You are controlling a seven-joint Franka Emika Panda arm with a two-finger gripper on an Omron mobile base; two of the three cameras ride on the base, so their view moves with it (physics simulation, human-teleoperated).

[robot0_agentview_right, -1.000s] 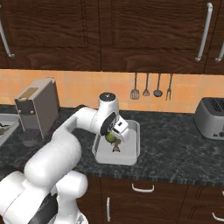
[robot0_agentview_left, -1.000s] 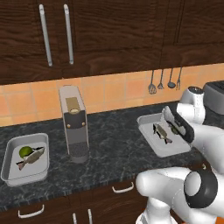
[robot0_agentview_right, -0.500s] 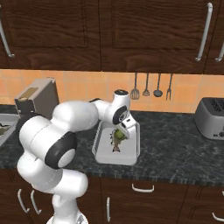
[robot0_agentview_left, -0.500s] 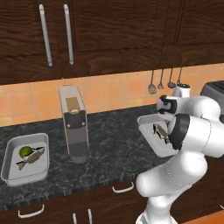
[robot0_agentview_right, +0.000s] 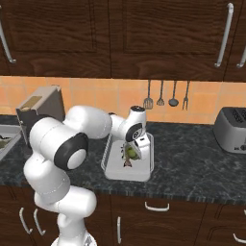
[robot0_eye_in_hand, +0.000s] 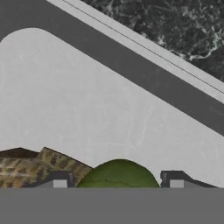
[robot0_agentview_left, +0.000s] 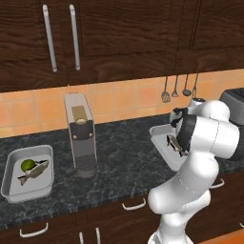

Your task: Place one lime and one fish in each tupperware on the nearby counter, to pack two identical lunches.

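Since the earlier frame, the arm has shifted only slightly, still bent over the right-hand tupperware (robot0_agentview_left: 162, 143), its elbow raised to one side of that container.

2 tupperware trays sit on the desk (robot0_agentview_left: 124, 162), well apart: the right-hand one and the left-hand tupperware (robot0_agentview_left: 12, 183). 2 limes and 2 fish show, 1 of each per tray. A lime (robot0_agentview_left: 27, 165) touches a fish (robot0_agentview_left: 34, 172) in the left-hand tray.

The hand (robot0_eye_in_hand: 118, 180) hovers low in the right-hand tray, fingers (robot0_eye_in_hand: 60, 179) closed on a lime. The second lime (robot0_eye_in_hand: 118, 175) lies between the fingertips, the second fish (robot0_eye_in_hand: 37, 168) just beside it.
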